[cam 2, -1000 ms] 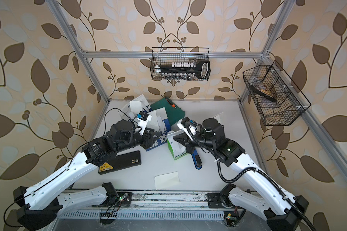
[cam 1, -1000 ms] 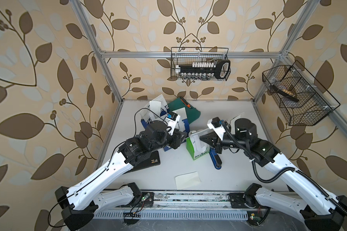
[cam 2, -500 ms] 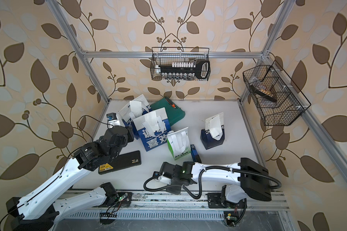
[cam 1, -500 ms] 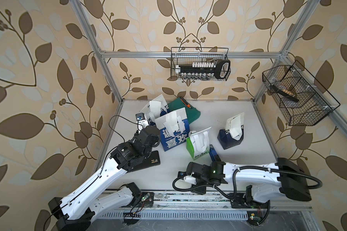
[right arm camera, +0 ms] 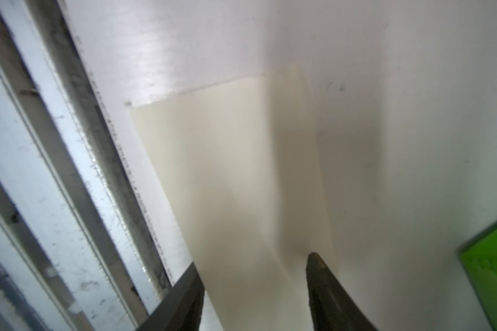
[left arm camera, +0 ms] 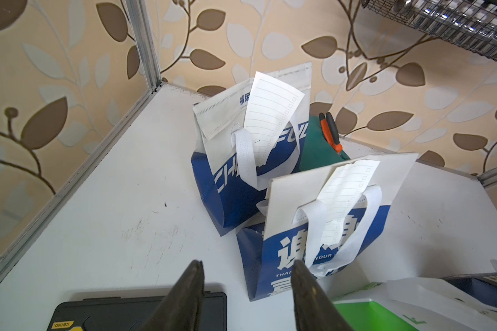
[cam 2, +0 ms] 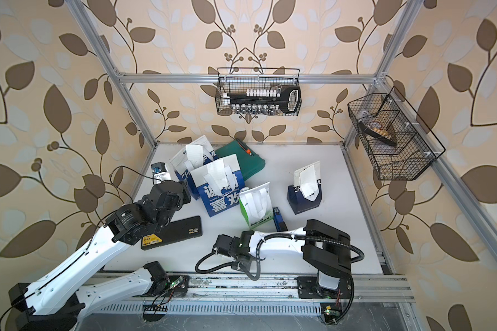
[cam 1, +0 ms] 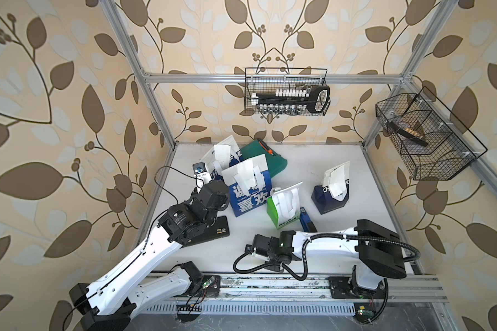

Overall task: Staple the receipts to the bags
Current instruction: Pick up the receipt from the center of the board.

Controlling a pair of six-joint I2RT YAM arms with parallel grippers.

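1. movement on the right: the right gripper (right arm camera: 253, 259) has left the green bag (cam 1: 283, 206) and swung down to the near edge. it now hangs low over the one loose receipt (right arm camera: 227, 172), which lies flat on the table (cam 1: 307, 160). fingers apart just above the paper, nothing pinched yet.
2. the left gripper (left arm camera: 247, 262) has pulled back to the left, above the black box (cam 2: 181, 229). fingers about half spread, empty.
3. what it means: the far navy bag (left arm camera: 230, 183), the middle navy bag (left arm camera: 284, 200) and the right navy bag (cam 1: 324, 197) each show a slip on the front. whether they are stapled, i can't tell. the green bag looks bare, so this receipt is likely meant for it.
4. the blue stapler (cam 1: 306, 222), by the look of it, lies just right of the green bag, let go.
5. surface: white and scuffed, with a metal rail (cam 1: 270, 283) along the near edge. a dark green case (cam 1: 276, 166) sits far, behind the bags.
6. room: leaf wallpaper, a wire basket (cam 1: 284, 69) on the far wall, and a second mesh basket (cam 1: 448, 160) on the right.
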